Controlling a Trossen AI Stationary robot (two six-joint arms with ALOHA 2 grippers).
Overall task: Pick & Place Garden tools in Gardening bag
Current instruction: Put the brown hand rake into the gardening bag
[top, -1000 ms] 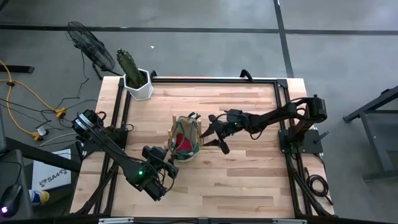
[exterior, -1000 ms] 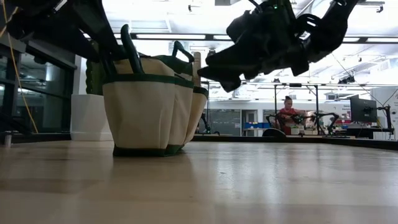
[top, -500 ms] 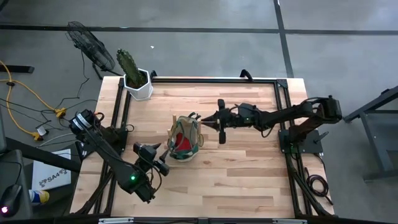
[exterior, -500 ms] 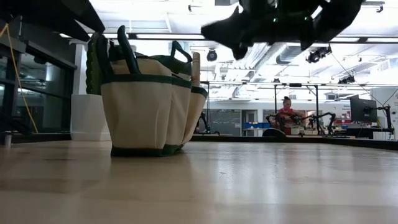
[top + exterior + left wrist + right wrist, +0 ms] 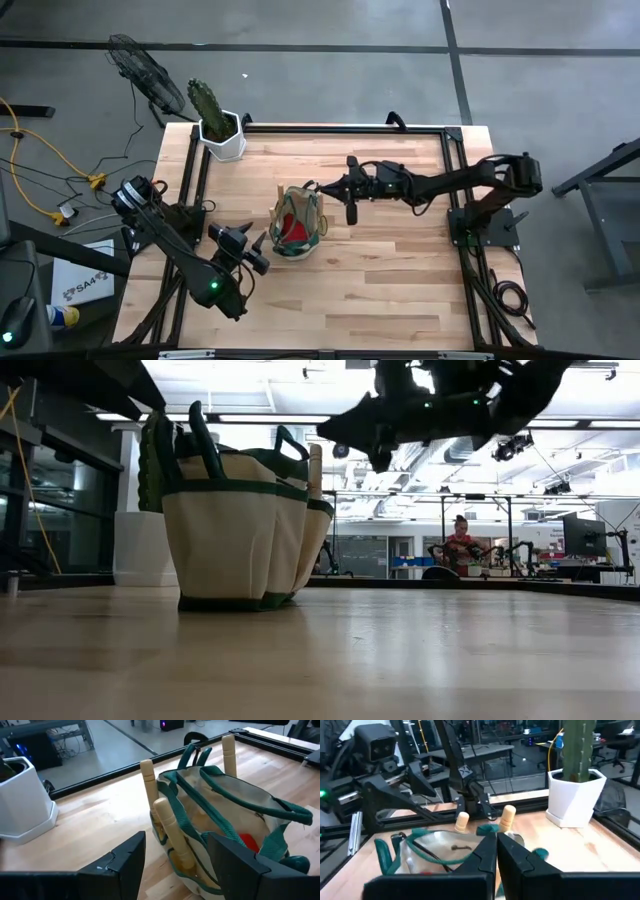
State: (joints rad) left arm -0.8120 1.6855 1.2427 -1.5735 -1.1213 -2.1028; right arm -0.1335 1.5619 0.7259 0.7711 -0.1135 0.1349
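Right end effector (image 5: pixel 350 200) has pressed together empty, farther from the gardening bag (image 5: pixel 297 222).

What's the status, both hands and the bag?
Left hand open, empty, beside gardening bag. Right hand shut, empty, raised off the bag's other side. Wooden-handled tools in the bag. Nothing in the way.

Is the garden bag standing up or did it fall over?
Standing up. The gardening bag sits flat on the table with its loop handles pointing up, and wooden handles stick up out of its pockets.
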